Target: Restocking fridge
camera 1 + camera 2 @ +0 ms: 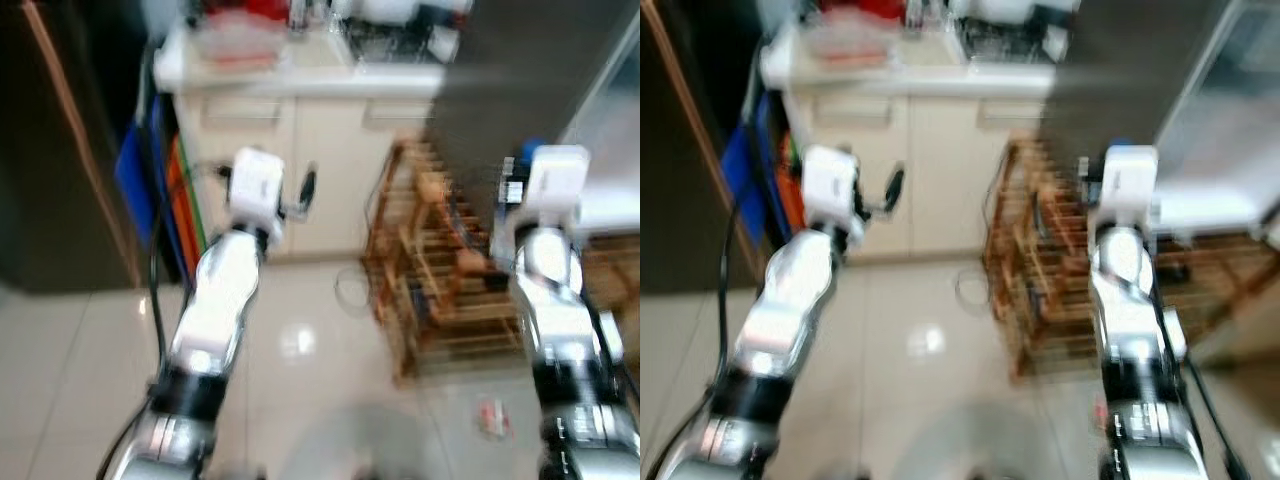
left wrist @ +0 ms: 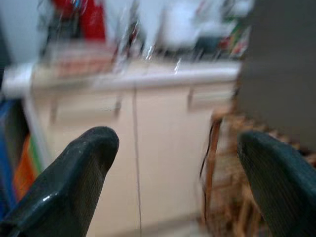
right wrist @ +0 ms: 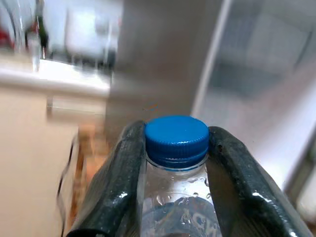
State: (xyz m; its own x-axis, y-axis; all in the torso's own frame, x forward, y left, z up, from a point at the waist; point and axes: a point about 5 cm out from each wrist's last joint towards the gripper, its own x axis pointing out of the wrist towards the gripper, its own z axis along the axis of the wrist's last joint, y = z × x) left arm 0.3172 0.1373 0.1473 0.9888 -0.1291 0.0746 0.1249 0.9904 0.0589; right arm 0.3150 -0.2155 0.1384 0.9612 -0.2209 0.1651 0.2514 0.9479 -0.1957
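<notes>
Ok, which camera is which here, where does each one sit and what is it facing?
Left eye view: head camera, facing down at cabinets, wooden rack; both arms show.
Right eye view: stereo twin, same scene.
Left wrist view: on the left wrist, along the open left gripper toward the cabinets.
Right wrist view: on the right wrist; right gripper clamps a blue-capped bottle near the fridge.
Shared: both wrist views catch the counter.
</notes>
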